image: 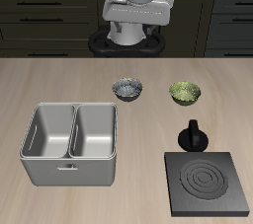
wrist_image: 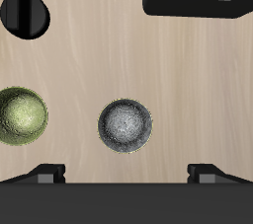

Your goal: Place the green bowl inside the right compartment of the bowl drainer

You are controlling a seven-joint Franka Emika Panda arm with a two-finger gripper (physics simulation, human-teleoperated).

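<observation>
With its pincer [wrist_image: 126,174] hanging wide open and empty high above the bench [image: 59,80], the arm is needing to shift off the small grey-silver bowl [wrist_image: 126,125] toward the small glossy olive-green bowl [wrist_image: 21,115] near the bench's back edge, then descend astride its rim.

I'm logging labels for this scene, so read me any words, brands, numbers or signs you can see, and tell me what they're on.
None: no readable text in either view.
The green bowl, grey bowl and bowl drainer are unmarked.
The stove plate shows only raised concentric rings, no writing.
</observation>
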